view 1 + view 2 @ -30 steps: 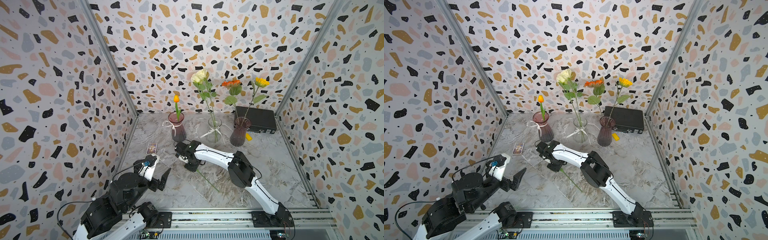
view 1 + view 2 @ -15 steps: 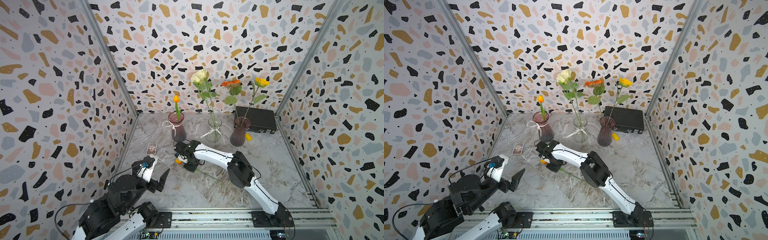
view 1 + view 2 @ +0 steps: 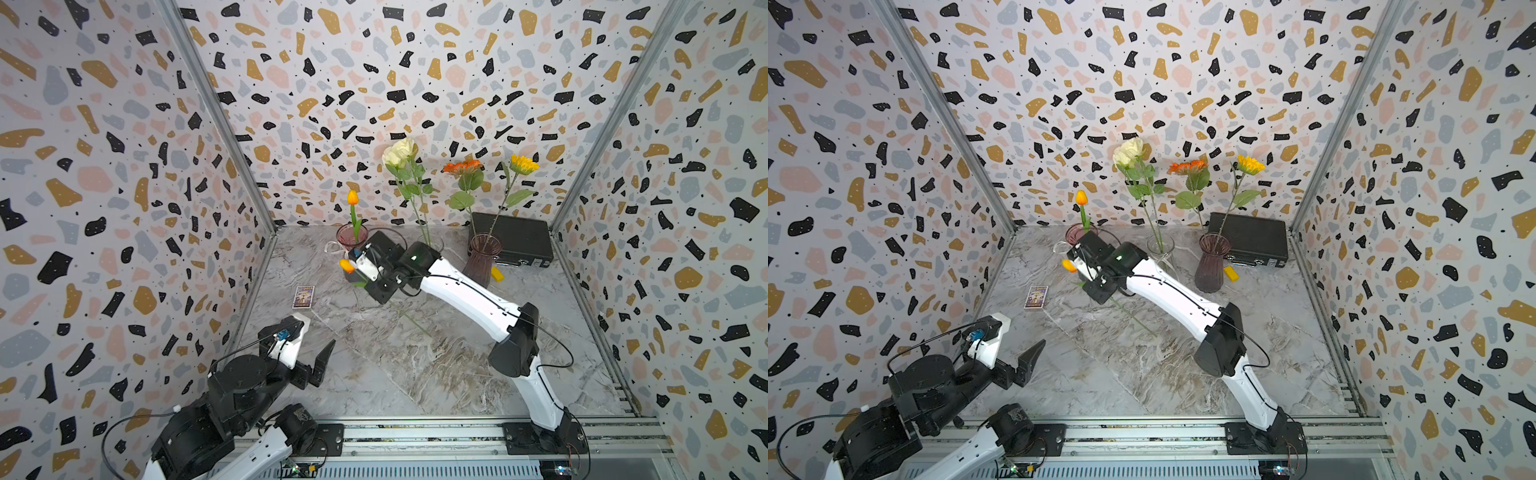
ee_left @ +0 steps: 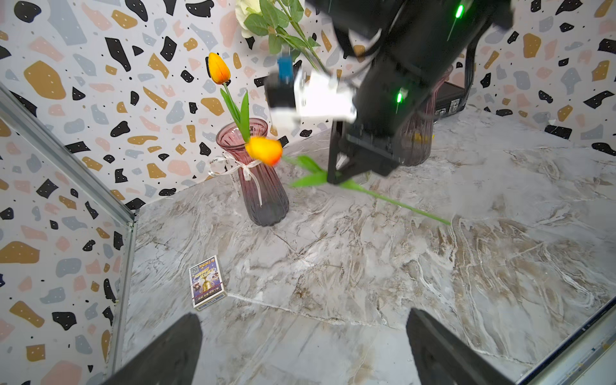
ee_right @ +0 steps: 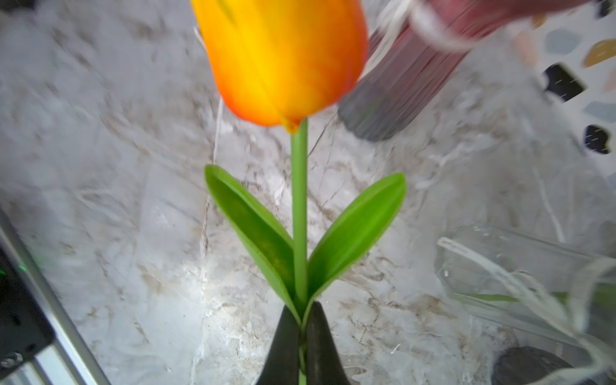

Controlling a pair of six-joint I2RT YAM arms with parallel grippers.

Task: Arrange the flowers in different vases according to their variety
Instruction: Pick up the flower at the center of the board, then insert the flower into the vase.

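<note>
Since a second ago our right gripper [image 3: 368, 286] has raised the orange tulip [image 3: 346, 266] beside the pink vase [image 3: 351, 236], at the centre of both top views. Left wrist: our left gripper [image 4: 305, 333] gapes empty at the bottom edge. Right wrist: the jaws pinch the tulip's stem, bottom centre.
</note>
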